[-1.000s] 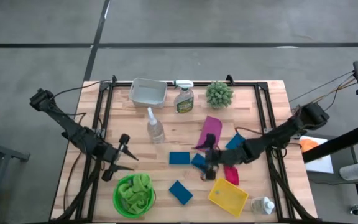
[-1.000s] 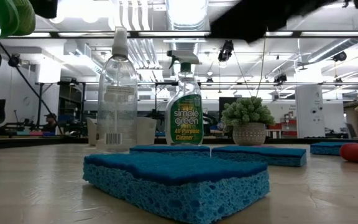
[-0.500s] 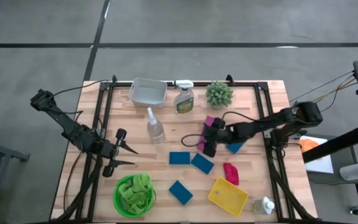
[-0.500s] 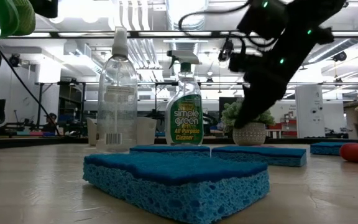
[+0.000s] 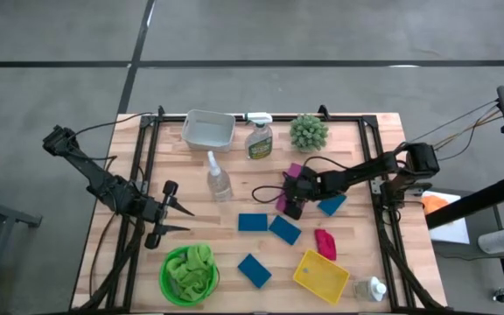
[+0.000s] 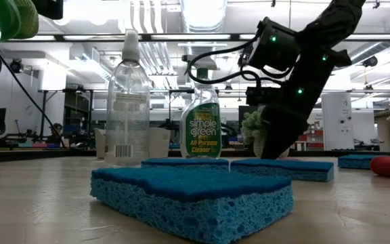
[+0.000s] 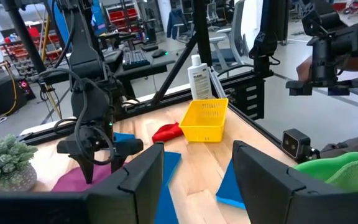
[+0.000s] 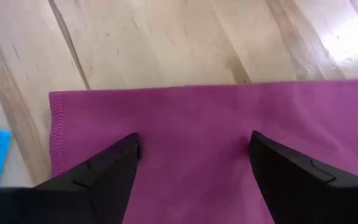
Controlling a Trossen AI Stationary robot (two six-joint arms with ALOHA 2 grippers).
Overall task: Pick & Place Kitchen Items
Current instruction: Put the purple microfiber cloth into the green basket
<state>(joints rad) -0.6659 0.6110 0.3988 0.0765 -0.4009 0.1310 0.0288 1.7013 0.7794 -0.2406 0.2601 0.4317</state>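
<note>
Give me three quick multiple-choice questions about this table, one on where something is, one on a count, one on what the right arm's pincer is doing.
1. Where does the green cloth lie?
A. in the green bowl
B. in the yellow basket
C. in the white tub

2. How many blue sponges lie on the table?
A. two
B. four
C. six

3. What is the right pincer doing?
A. shut on a spray bottle
B. open, its tips down on the pink cloth
C. raised high above the plant

Answers:
1 A, the high view shows the cloth bunched inside the bowl near the table's front left.
2 B, the high view shows four.
3 B, the right wrist view shows both fingers spread apart with pink cloth between them.
</note>
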